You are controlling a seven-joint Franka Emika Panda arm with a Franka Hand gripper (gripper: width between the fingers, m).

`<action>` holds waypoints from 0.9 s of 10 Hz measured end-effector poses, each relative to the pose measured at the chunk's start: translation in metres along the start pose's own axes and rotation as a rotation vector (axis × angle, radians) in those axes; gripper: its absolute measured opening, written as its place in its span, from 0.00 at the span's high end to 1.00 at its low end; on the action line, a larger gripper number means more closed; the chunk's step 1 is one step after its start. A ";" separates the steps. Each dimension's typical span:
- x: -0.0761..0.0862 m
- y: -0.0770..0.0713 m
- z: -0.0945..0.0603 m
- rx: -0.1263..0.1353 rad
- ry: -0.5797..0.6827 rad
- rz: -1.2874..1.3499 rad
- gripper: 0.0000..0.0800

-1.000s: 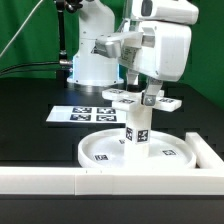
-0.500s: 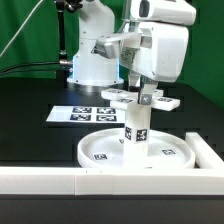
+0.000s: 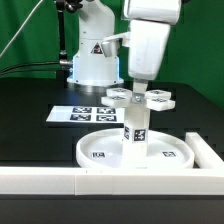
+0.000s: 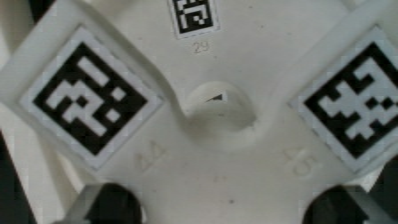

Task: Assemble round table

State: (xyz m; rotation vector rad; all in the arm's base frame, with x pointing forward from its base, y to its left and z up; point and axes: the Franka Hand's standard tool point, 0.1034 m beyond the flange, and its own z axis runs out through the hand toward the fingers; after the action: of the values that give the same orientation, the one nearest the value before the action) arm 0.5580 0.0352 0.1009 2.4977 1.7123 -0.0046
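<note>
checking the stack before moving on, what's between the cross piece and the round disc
In the exterior view, the short post stands upright between them, its foot on the round disc and the cross-shaped piece on top, under the gripper.

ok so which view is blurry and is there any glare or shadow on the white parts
Exterior view: low-res, somewhat soft, tags on the post unreadable; even light, faint shadow on the disc at the post's base, no hard glare. Wrist view: cross piece fills the frame, soft up close, tag edges fuzzy, dark fingertips blurred.
</note>
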 end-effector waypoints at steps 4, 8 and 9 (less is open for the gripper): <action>-0.003 -0.004 0.000 0.027 -0.022 0.367 0.45; -0.002 -0.003 -0.001 0.029 -0.020 0.592 0.45; -0.002 -0.004 0.000 0.039 -0.018 0.677 0.45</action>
State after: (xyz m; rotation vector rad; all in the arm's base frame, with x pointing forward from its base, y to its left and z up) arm 0.5533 0.0345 0.1012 2.9514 0.7903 -0.0031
